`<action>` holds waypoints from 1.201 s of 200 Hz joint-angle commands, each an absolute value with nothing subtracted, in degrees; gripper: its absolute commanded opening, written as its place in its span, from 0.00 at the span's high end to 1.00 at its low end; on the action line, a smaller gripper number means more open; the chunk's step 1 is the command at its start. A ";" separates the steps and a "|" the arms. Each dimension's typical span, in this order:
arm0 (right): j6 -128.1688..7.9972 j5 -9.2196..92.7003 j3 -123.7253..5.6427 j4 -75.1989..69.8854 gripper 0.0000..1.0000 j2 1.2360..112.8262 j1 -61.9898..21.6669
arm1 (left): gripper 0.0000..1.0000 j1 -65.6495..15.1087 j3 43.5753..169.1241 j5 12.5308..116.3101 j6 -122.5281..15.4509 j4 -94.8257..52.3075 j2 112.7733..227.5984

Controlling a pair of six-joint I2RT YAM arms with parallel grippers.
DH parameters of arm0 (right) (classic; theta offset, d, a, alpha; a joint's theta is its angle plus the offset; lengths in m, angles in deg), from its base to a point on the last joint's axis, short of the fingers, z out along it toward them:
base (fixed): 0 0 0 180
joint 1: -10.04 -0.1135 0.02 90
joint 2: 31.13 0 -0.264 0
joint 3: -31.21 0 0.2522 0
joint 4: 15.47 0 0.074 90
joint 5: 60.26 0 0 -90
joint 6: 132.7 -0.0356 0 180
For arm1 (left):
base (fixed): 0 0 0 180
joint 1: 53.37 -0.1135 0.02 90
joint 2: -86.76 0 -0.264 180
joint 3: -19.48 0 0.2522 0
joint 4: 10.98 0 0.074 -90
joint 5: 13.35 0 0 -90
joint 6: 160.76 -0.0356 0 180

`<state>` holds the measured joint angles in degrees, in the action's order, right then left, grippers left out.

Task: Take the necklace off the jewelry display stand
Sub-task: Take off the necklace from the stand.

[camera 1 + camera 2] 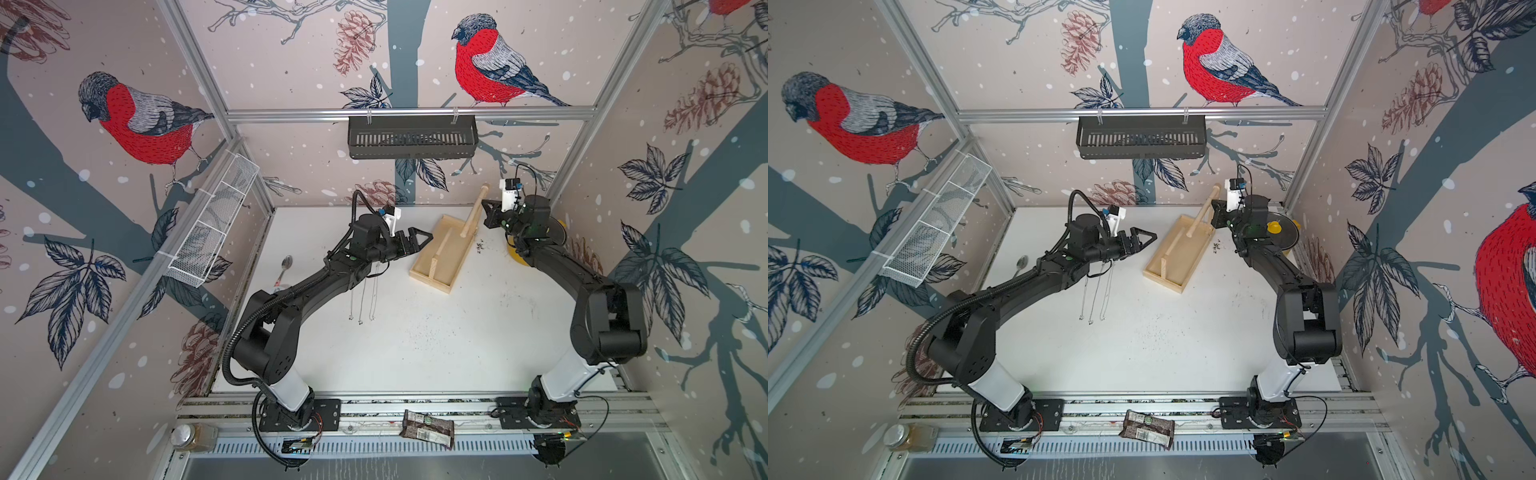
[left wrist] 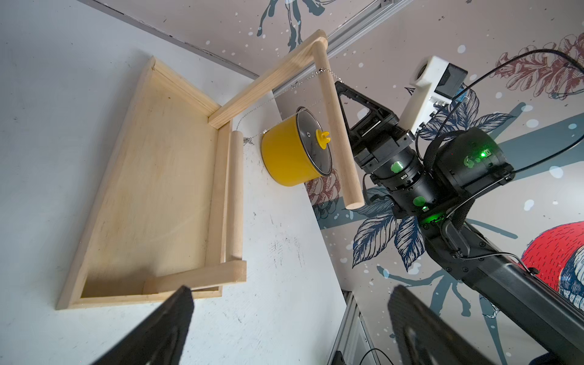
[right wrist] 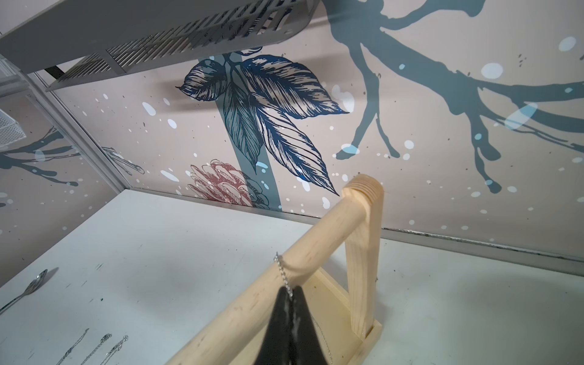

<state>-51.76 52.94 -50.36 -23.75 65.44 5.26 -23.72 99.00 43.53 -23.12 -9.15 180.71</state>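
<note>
The jewelry display stand (image 1: 455, 259) is pale wood, a shallow tray (image 2: 158, 189) with an upright post and a round crossbar (image 3: 252, 303), at the back right of the white table. A thin silver necklace (image 3: 282, 271) hangs over the crossbar near the post, seen also in the left wrist view (image 2: 322, 71). My right gripper (image 3: 289, 292) is shut on this chain just below the bar; in both top views it sits beside the crossbar (image 1: 484, 203) (image 1: 1213, 204). My left gripper (image 2: 290, 290) is open and holds nothing, left of the tray (image 1: 428, 237) (image 1: 1152, 237).
Three other chains (image 1: 361, 299) lie stretched on the table, partly under the left arm. A yellow pot (image 2: 284, 158) with a glass lid stands behind the right arm. A spoon (image 1: 286, 266) lies at the left. A black basket (image 1: 411, 137) hangs on the back wall, a white wire one (image 1: 208, 228) at the left.
</note>
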 commanded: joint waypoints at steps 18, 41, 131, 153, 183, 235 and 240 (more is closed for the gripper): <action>-51.44 51.55 -48.99 -23.24 0.95 63.00 4.29 | 0.03 -23.62 97.87 43.44 -23.12 -8.44 179.19; -50.84 50.81 -48.07 -22.57 0.95 61.24 3.48 | 0.03 -23.68 97.39 43.60 -23.11 -8.50 178.44; -49.12 46.37 -44.97 -18.81 0.96 53.19 -1.57 | 0.03 -23.55 95.09 44.22 -22.86 -8.48 176.08; -48.81 45.45 -44.34 -18.17 0.96 51.21 -2.82 | 0.03 -23.52 94.49 44.30 -22.86 -8.48 175.34; -48.29 44.35 -44.07 -16.55 0.96 49.10 -4.81 | 0.03 -23.51 93.49 44.57 -22.92 -8.57 174.27; -47.19 41.85 -43.15 -13.98 0.96 44.75 -8.35 | 0.03 -23.55 91.83 45.08 -23.18 -9.06 172.20; -47.14 41.70 -43.19 -13.62 0.96 44.22 -8.80 | 0.03 -23.52 91.63 45.13 -23.20 -9.11 172.04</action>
